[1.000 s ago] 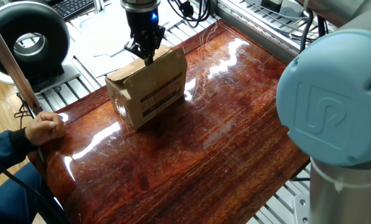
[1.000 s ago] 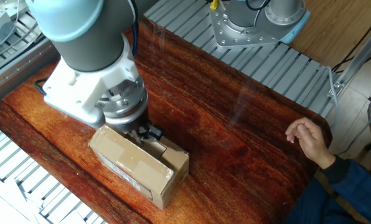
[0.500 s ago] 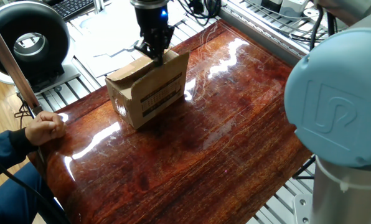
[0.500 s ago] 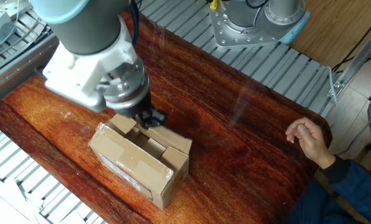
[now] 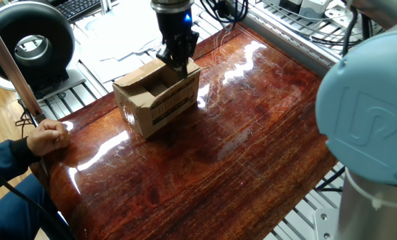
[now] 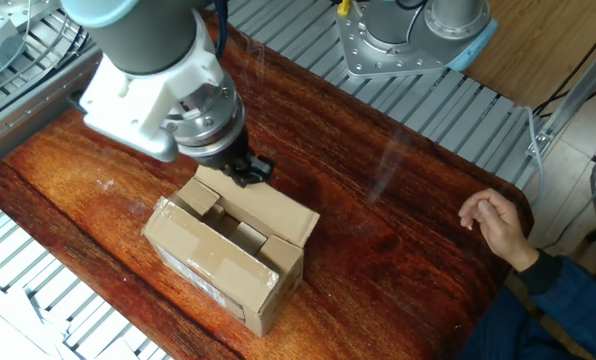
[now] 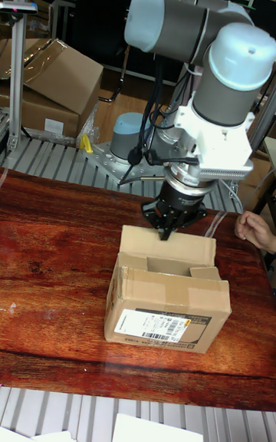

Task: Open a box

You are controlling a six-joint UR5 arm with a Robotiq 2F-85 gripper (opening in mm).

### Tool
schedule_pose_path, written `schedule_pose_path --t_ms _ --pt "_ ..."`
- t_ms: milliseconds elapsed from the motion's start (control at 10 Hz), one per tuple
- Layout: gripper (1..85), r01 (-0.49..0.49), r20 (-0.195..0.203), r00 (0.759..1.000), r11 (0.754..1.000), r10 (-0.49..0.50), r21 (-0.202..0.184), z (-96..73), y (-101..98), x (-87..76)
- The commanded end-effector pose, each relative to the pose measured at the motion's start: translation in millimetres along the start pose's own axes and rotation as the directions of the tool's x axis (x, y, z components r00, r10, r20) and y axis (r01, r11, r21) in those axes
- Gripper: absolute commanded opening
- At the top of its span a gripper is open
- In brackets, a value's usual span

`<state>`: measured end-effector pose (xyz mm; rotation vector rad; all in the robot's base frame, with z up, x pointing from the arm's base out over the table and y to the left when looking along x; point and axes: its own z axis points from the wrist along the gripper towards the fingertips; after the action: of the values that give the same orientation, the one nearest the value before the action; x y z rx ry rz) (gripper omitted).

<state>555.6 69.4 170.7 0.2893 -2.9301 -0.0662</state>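
The box (image 5: 145,107) (image 6: 223,262) (image 7: 169,305) is a small brown carton that sits on the dark wooden table (image 5: 252,140), its black printed label (image 7: 158,327) on the long side. Its far long flap (image 6: 268,205) (image 7: 169,242) is lifted up and back, so the inside shows. The near long flap (image 6: 210,255) still lies flat over the top. A short end flap (image 6: 200,196) is partly raised. My gripper (image 5: 178,64) (image 6: 248,172) (image 7: 164,233) points down at the outer edge of the far flap, fingers together on that edge.
A person's hand (image 5: 49,137) (image 6: 498,225) (image 7: 257,229) rests at the table's edge near the box. A black round device (image 5: 29,41) stands off the table. A second arm's blue joint (image 5: 368,113) looms close by, and its base (image 6: 408,35) sits beyond the far edge.
The gripper has moved away from the box's middle toward its far side, and the far long flap has swung up and outward with it. The box opening now shows.
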Motion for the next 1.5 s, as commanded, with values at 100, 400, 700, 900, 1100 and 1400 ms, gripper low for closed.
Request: schedule_pose_path --t_ms 100,400,700,900,1100,1400 --pt "1.0 0.014 0.068 0.998 1.000 -0.016 0.018 26.0 -3.9 -16.1" --pt "1.0 0.017 0.093 0.995 0.998 -0.022 0.055 38.0 -6.2 -23.8" --pt "1.0 0.036 0.096 0.994 0.995 -0.045 0.088 43.0 -12.3 -24.8" --pt "1.0 0.035 0.053 0.998 0.994 -0.041 0.102 33.9 -13.0 -13.5" --pt "1.0 0.020 -0.008 1.000 0.995 -0.020 0.102 12.7 -5.1 -1.4" --pt "1.0 0.008 -0.012 1.000 0.996 -0.007 0.090 -12.3 14.6 -21.8"
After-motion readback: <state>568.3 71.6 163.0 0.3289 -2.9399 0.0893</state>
